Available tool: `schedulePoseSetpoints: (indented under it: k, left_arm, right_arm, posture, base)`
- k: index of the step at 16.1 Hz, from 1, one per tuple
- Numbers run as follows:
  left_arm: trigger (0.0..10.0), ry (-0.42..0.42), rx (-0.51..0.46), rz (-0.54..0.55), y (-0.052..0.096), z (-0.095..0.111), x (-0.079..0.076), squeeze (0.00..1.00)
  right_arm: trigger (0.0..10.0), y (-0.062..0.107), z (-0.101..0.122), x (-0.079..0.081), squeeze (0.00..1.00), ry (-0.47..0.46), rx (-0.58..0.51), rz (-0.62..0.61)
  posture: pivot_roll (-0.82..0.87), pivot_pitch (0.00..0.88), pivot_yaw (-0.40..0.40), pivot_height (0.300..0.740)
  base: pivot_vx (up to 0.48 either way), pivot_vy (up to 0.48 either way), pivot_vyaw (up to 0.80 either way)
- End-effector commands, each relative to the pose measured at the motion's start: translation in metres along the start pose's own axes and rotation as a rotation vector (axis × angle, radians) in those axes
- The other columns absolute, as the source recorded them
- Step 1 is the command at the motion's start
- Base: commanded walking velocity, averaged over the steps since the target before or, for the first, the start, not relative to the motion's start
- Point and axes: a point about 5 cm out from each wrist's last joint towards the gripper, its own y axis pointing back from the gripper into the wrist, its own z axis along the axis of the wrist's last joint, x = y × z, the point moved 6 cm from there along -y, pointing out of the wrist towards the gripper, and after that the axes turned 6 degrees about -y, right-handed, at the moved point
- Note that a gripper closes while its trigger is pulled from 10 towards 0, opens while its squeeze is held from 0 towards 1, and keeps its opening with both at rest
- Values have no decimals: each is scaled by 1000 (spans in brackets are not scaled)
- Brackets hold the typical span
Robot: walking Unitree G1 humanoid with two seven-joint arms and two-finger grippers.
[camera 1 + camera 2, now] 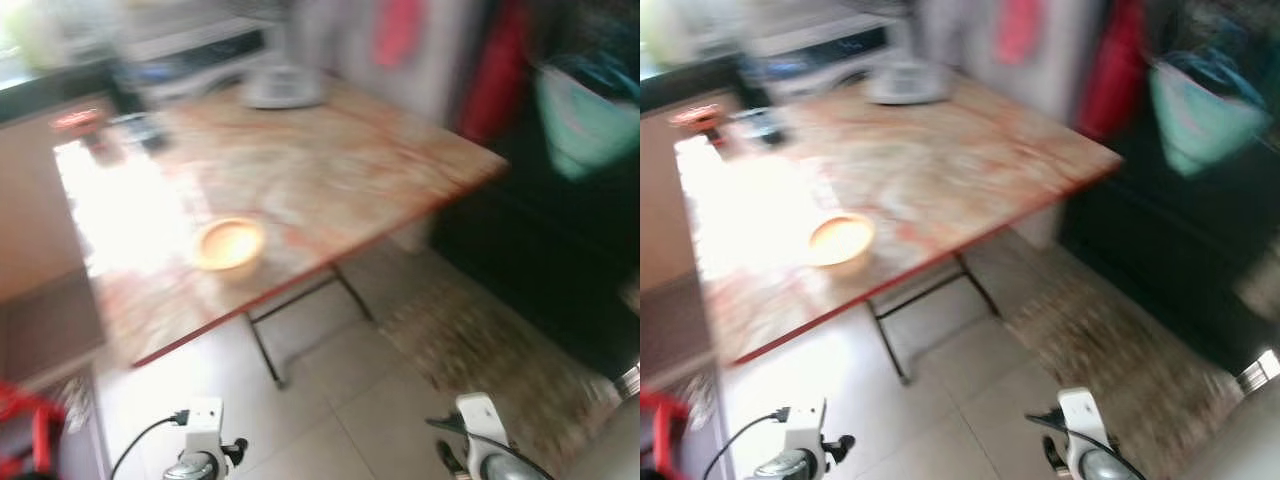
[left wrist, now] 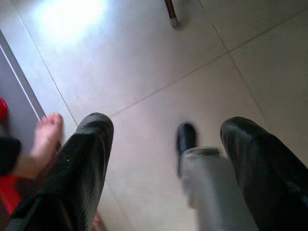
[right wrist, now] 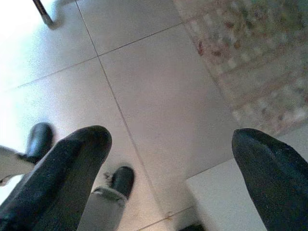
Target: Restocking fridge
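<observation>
One folding table (image 1: 330,170) with a marbled top was recorded, bearing one small orange-rimmed bowl (image 1: 228,244) and one pale round object (image 1: 283,88) at its far edge, too blurred to identify. One patterned rug (image 3: 245,57) lay on the tiled floor (image 3: 159,96). One bare foot (image 2: 42,144) of a person was counted. Two grippers were present, the left gripper (image 2: 166,127) and the right gripper (image 3: 171,137), each with two black fingers spread apart. Two red cloths (image 1: 497,70) hung at the back.

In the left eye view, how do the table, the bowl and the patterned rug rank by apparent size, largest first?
1. Table, largest.
2. Patterned rug.
3. Bowl, smallest.
The picture is blurred and the rug runs out of the frame, so its rank is only apparent.
</observation>
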Motion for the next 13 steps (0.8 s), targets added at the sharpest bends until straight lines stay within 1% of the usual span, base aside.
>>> schedulePoseSetpoints:
  k: [1,3,4,5,8,9,13]
  left_arm:
    - [10000,0,22,17,1,-9,8,0]
    - [10000,-2,20,16,1,-9,8,0]
    - [10000,-3,17,14,1,-8,8,0]
    - [10000,1,13,15,1,-8,8,0]
    - [10000,3,-10,13,1,-4,8,0]
    - [10000,16,-26,19,2,-3,8,0]
    - [10000,17,-45,15,2,-2,8,0]
  right_arm:
    - [10000,-2,4,9,0,3,-10,23]
    - [10000,-2,3,9,0,-5,-6,24]
    - [10000,-2,5,10,0,-38,-26,18]
    - [10000,-2,4,9,0,-70,-25,12]
    - [10000,-2,3,9,0,-75,-18,6]
    - [10000,-2,2,9,0,-72,-11,4]
    - [10000,-1,-1,11,0,-62,-10,20]
  posture:
    - [-67,0,44,740]
    - [-70,0,47,740]
    - [-76,0,48,740]
    - [-78,0,49,740]
    - [-77,0,53,740]
    - [-75,0,53,740]
    - [-69,0,54,740]
  base:
    - [0,0,800]
    - [0,0,800]
    - [0,0,800]
    - [0,0,0]
    - [0,0,0]
    - [0,0,0]
    - [0,0,0]
